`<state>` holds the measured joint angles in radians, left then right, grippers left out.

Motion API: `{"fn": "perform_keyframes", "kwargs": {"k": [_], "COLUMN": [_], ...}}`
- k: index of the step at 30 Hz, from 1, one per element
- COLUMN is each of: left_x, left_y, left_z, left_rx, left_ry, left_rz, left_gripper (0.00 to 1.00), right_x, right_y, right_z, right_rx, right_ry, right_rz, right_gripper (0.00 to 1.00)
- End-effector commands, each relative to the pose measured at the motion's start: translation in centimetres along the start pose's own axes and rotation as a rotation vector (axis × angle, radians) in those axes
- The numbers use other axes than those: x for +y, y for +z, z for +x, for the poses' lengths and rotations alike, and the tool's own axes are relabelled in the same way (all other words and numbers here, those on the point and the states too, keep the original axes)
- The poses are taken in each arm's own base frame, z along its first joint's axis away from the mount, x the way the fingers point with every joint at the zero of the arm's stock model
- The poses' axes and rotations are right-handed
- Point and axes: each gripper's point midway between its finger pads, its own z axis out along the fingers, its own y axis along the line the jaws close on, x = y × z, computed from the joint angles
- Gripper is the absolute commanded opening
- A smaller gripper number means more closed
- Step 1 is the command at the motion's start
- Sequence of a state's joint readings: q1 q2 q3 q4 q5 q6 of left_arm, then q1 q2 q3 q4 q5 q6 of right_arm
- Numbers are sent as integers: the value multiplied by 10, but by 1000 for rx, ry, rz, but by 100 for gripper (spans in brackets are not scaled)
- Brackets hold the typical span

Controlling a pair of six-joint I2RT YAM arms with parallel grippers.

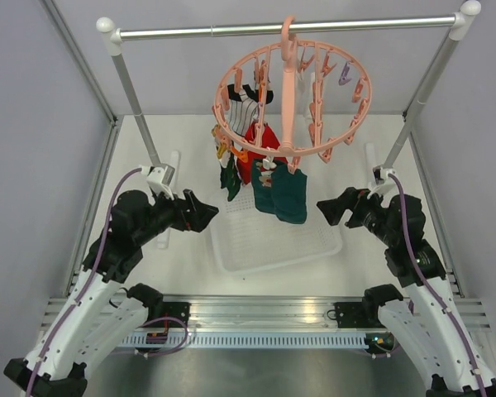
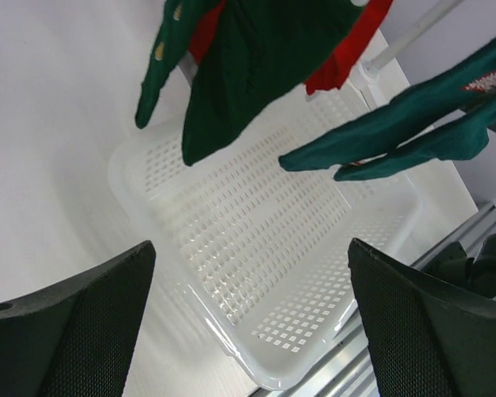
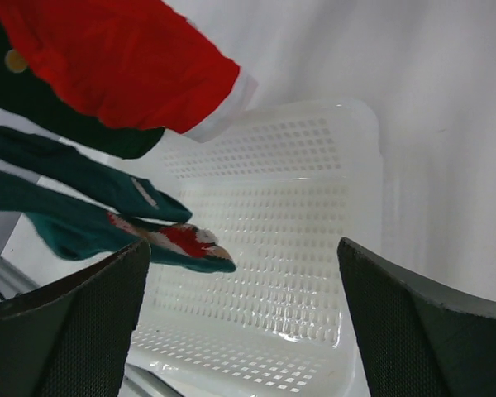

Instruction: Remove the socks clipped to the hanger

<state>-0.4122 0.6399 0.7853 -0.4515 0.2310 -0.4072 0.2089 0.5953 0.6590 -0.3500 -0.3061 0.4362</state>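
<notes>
My left gripper (image 1: 205, 212) has its fingers spread wide and holds nothing. My right gripper (image 1: 324, 207) is just as wide and just as empty. Both sit well above the table, one on each side of the white tray (image 1: 256, 251), and point inward at each other.

The hanger (image 1: 288, 107) hooks onto the metal rail (image 1: 231, 31) at the far side, its ring tilted, and every sock I can see is clipped to it. The socks hang straight down from their clips, long axis vertical, in a bunch on the left and near parts of the ring, over the far half of the tray.

The teal pair (image 1: 288, 197) hangs lowest and nearest to me. It lies between my two grippers, to the left of the right one and a little beyond it, and closer to that one than to the left. From the right wrist, its toes cross the view above and to the left of my open fingers (image 3: 74, 331).

The dark green sock (image 1: 230, 178) is just beyond and to the right of my left gripper. The red sock (image 1: 260, 139) and the striped white one (image 1: 246, 104) are farther back and higher.

I judge the teal pair is the right arm's to take, by reaching up and to the left and closing across the hanging fabric below its clip.
</notes>
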Motion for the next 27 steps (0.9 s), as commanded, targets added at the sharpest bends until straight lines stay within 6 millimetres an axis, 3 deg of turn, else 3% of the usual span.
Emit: {"fn": "perform_keyframes", "kwargs": {"k": [1,11,20,27], "left_x": [-24,-48,-64,-69], "left_y": [3,5,5,6], "left_z": [-6,-5,-5,4], "left_rx": [-13,-28,-28,-13], "left_ry": [43,16,14,-6], "left_rz": [85,181,232,253], "left_gripper": [100,97,94,91], "right_x": [28,57,61,78], "right_y": [-6,-17,-9,3], "right_z": [-10,-11,10,33], "right_rx": [-36,-70,-64,-31], "right_ry": [-59,-98,-100,-127], "right_rz": [-123,-258,-296,-311], "right_gripper": [97,91,88,85]}}
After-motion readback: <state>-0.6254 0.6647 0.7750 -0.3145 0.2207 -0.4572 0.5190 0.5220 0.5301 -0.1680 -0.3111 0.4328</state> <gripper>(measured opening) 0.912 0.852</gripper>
